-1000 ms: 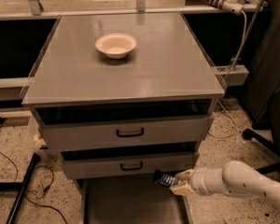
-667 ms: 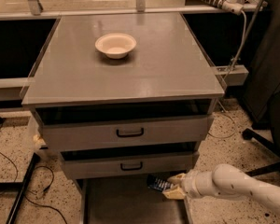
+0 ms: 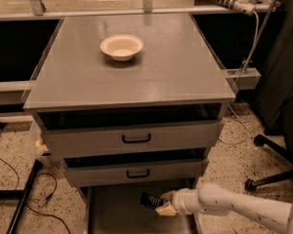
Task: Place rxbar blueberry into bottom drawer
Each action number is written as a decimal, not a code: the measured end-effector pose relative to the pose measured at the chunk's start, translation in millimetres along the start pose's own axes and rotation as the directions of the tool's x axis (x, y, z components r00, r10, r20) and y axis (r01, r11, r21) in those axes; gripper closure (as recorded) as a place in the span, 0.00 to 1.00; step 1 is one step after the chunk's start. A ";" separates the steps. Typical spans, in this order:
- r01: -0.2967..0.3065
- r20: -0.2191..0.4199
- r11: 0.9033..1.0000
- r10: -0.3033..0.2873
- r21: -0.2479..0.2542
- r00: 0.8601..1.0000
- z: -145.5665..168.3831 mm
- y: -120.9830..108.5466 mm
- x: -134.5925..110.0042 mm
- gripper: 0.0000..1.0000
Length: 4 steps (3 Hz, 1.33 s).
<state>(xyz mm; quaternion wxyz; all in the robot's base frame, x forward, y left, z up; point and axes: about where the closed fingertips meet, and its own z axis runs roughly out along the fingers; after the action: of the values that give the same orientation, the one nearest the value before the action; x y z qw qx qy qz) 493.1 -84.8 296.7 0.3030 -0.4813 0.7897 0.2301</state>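
step: placing, bar not yet released | gripper (image 3: 162,204): clamped on rxbar blueberry (image 3: 149,199), which juts left from my fingertips | bottom drawer (image 3: 115,212): open, directly below me | next, I judge: dip slightly, then release onto its floor

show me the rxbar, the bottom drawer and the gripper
rxbar (image 3: 149,199): camera view, middle of the dark wrapper
bottom drawer (image 3: 115,211): camera view, bare floor left of the rxbar
gripper (image 3: 163,203): camera view, midway between the jaws, over the bottom drawer, shut on the rxbar

Cream bowl (image 3: 121,47) on cabinet top (image 3: 180,77)
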 end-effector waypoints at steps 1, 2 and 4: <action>0.036 -0.011 0.999 -0.036 0.019 0.999 37.1 -1.7 20.2 1.00; 0.079 -0.035 0.997 -0.079 -0.010 0.996 71.9 -5.8 48.2 1.00; 0.085 -0.066 0.993 -0.091 -0.080 0.994 113.8 -3.7 89.0 1.00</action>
<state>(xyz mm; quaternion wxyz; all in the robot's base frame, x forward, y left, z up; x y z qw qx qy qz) 494.2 -67.1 153.2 0.2666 -0.5345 0.7683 0.2299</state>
